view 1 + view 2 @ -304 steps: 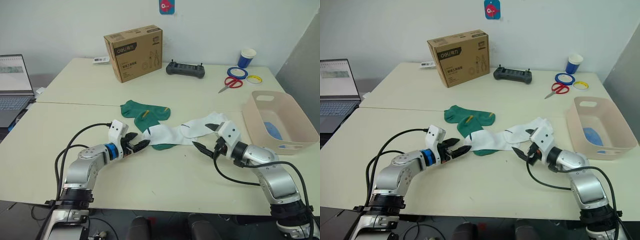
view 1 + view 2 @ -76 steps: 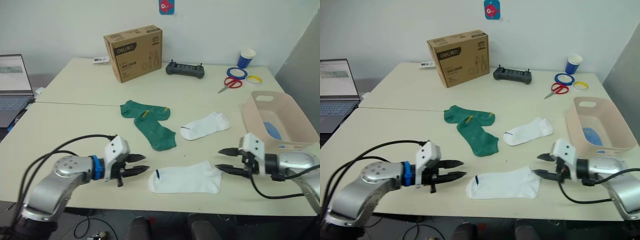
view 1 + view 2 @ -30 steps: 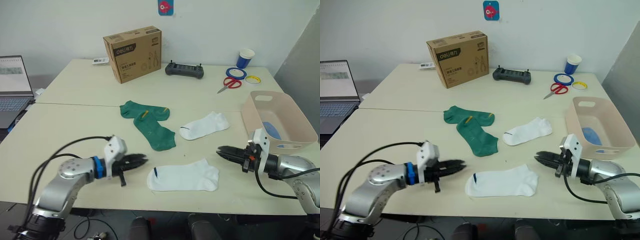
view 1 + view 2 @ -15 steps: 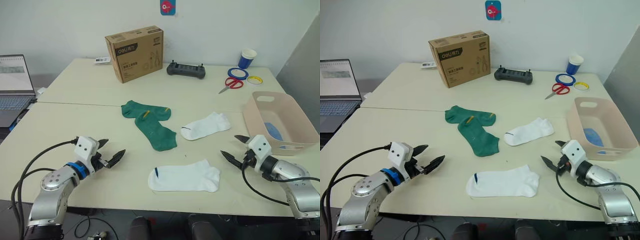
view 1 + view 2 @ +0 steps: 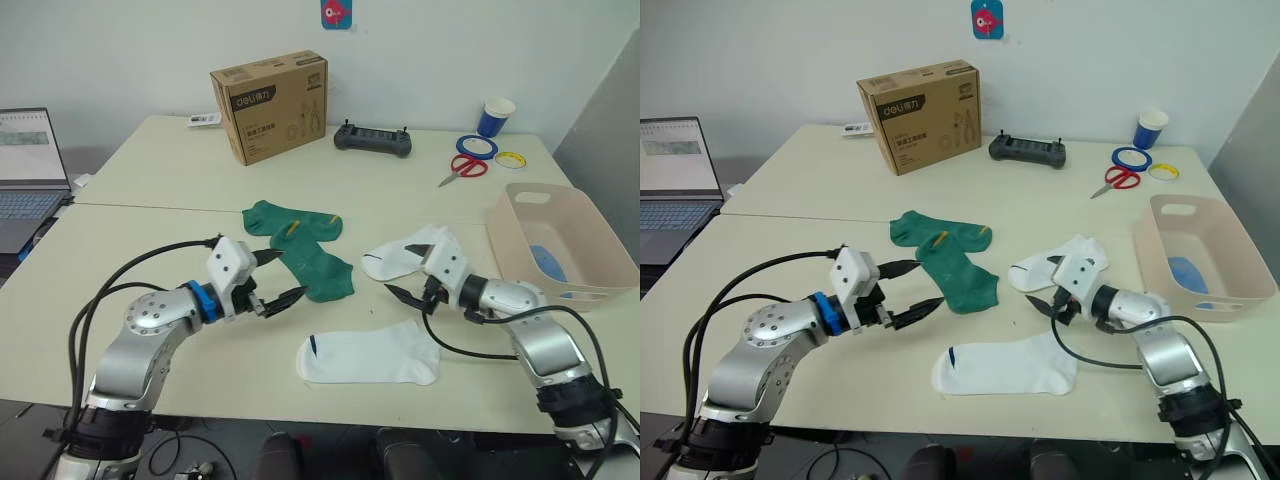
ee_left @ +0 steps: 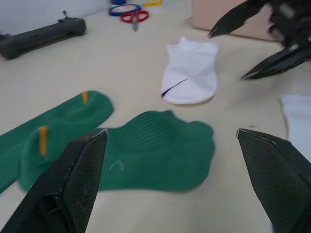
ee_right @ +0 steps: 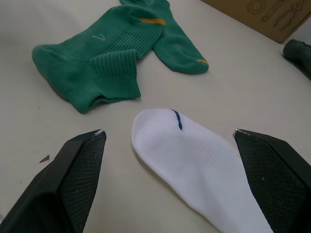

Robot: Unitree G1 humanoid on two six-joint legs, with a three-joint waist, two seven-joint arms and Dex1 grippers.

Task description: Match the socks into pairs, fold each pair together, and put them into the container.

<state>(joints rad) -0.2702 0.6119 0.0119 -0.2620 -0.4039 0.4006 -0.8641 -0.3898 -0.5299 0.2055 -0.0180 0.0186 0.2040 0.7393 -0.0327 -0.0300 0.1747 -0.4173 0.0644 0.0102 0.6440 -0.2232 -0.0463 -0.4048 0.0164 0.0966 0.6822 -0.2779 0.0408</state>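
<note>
Two dark green socks (image 5: 314, 268) with yellow marks lie overlapping at mid-table. One white sock (image 5: 412, 249) lies to their right, another white sock (image 5: 368, 357) near the front edge. My left gripper (image 5: 286, 277) is open, its tips just left of the nearer green sock's (image 6: 150, 150) cuff. My right gripper (image 5: 403, 271) is open at the cuff end of the farther white sock (image 7: 194, 155). The pale pink container (image 5: 612, 272) stands at the right with a light blue sock (image 5: 545, 260) inside.
At the back stand a brown cardboard box (image 5: 268, 105), a black controller (image 5: 372, 140), red scissors (image 5: 462, 165), tape rolls (image 5: 475, 145) and a blue cup (image 5: 494, 115). A laptop (image 5: 25, 175) sits at the far left.
Both arms swung inward from the front edge: the left gripper now sits by the green sock, the right gripper by the farther white sock. The nearer white sock has moved toward the front edge; the other socks have not moved.
</note>
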